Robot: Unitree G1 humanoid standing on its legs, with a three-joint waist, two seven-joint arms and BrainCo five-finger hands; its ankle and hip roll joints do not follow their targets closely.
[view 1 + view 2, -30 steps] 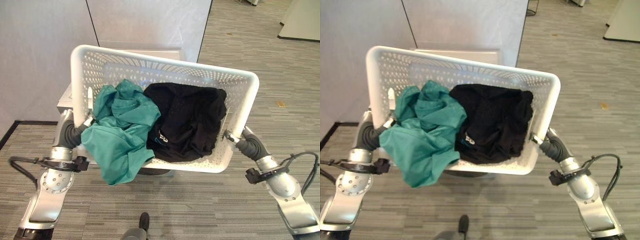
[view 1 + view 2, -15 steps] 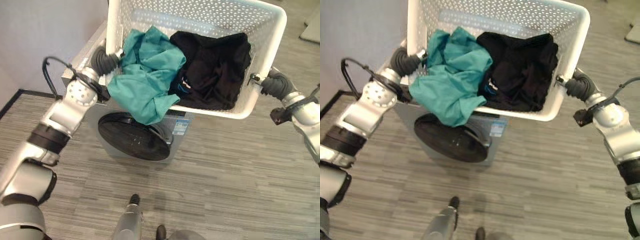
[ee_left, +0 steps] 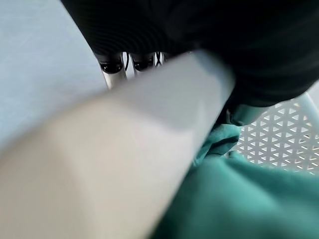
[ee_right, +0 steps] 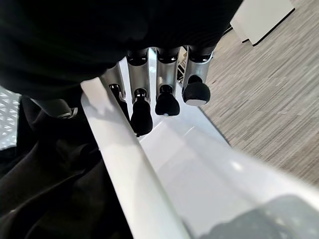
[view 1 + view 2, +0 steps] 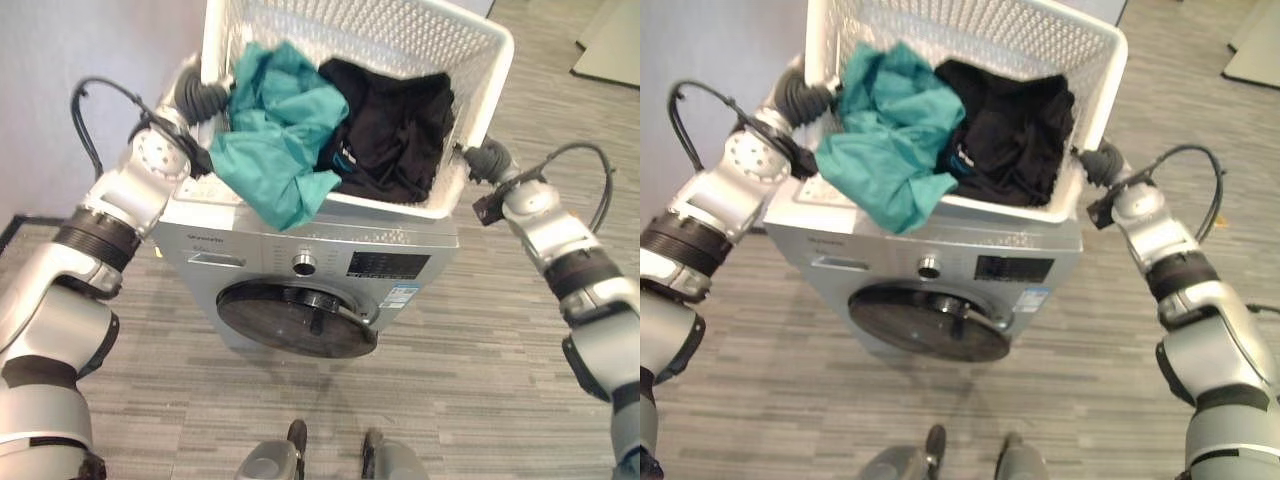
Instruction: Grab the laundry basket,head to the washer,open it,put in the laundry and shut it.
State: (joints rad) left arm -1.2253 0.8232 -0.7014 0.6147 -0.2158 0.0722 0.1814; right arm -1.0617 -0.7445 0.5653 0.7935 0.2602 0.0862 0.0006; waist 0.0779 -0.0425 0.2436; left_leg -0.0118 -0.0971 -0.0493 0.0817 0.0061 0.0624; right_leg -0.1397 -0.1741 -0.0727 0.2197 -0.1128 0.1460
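My two hands hold the white perforated laundry basket (image 5: 380, 30) over the top of a silver front-loading washer (image 5: 250, 250). I cannot tell whether the basket rests on it. My left hand (image 5: 205, 98) is shut on the basket's left rim (image 3: 149, 99). On the right rim (image 4: 124, 164) my right hand (image 5: 480, 160) is shut, its dark-tipped fingers (image 4: 167, 102) curled over the edge. Inside lie a teal garment (image 5: 280, 130), part of it hanging over the front rim, and a black garment (image 5: 395, 125). The washer's round dark door (image 5: 300, 318) is ajar.
A grey wall (image 5: 60, 60) stands to the left behind the washer. Striped grey floor (image 5: 480, 380) spreads in front and to the right. A pale platform edge (image 5: 610, 40) lies at the far right. The washer's knob (image 5: 304, 263) and display are above the door.
The whole view has shifted as I came nearer. The washer, first hidden behind the basket, now shows its full front, and the basket has gone forward over its top. Both hands keep hold.
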